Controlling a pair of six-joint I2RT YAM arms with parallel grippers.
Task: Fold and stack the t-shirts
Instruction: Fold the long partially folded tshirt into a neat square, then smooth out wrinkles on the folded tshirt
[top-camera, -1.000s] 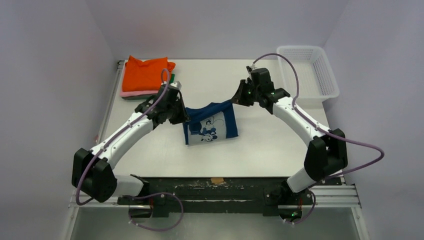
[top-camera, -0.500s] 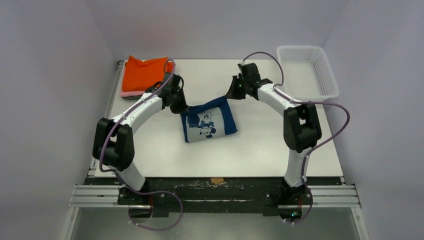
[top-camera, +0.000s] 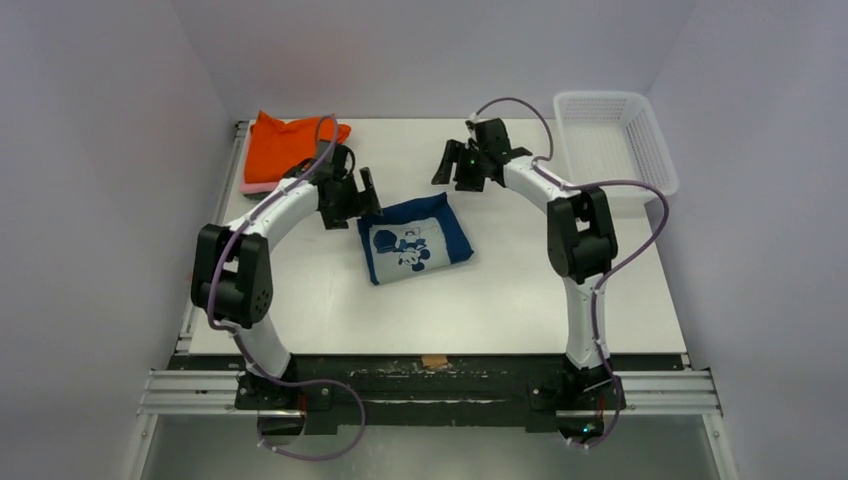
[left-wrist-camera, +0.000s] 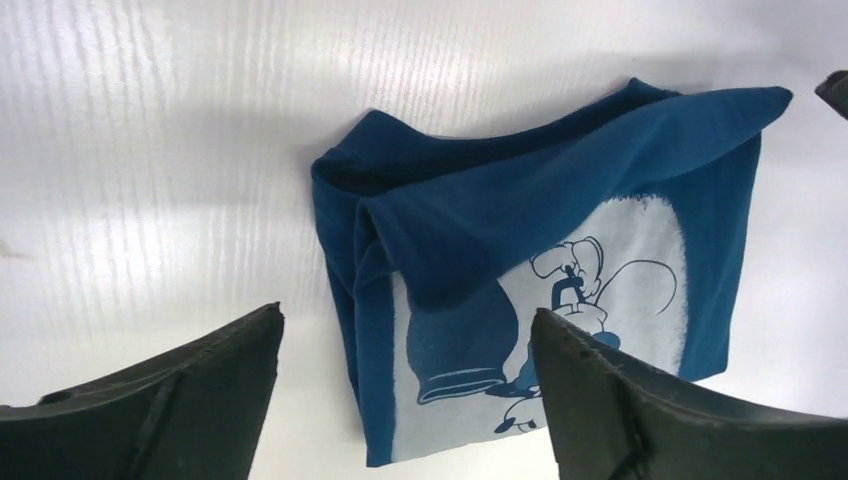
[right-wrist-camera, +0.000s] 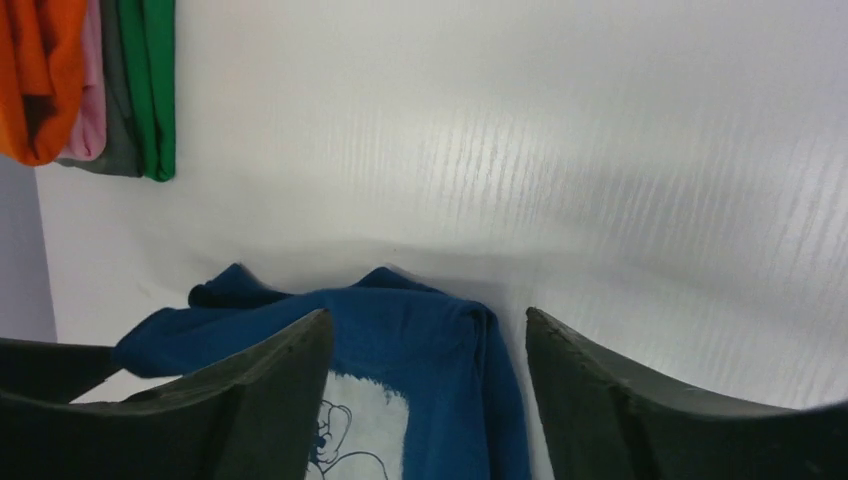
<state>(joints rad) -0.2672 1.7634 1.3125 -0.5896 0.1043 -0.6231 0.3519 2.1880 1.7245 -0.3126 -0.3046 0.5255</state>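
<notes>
A navy blue t-shirt (top-camera: 415, 240) with a white cartoon print lies folded on the white table, its far edge a little rumpled. My left gripper (top-camera: 358, 200) hovers open just off the shirt's far left corner and holds nothing. The left wrist view looks down between the spread fingers (left-wrist-camera: 405, 312) onto the shirt (left-wrist-camera: 540, 280). My right gripper (top-camera: 450, 170) is open beyond the far right corner, apart from the cloth. Its wrist view has the shirt (right-wrist-camera: 400, 340) below the gap in the gripper (right-wrist-camera: 428, 314). The folded orange, pink and green t-shirts (top-camera: 290, 150) are stacked at the far left.
A white mesh basket (top-camera: 615, 145) stands at the table's far right corner. The stack of folded shirts (right-wrist-camera: 90, 80) also shows at the upper left of the right wrist view. Bare table (top-camera: 520, 290) lies in front of the blue shirt.
Both grippers have let go of the blue shirt's far corners and opened. The shirt has dropped flat onto the table. Both arms drew back toward the far side.
</notes>
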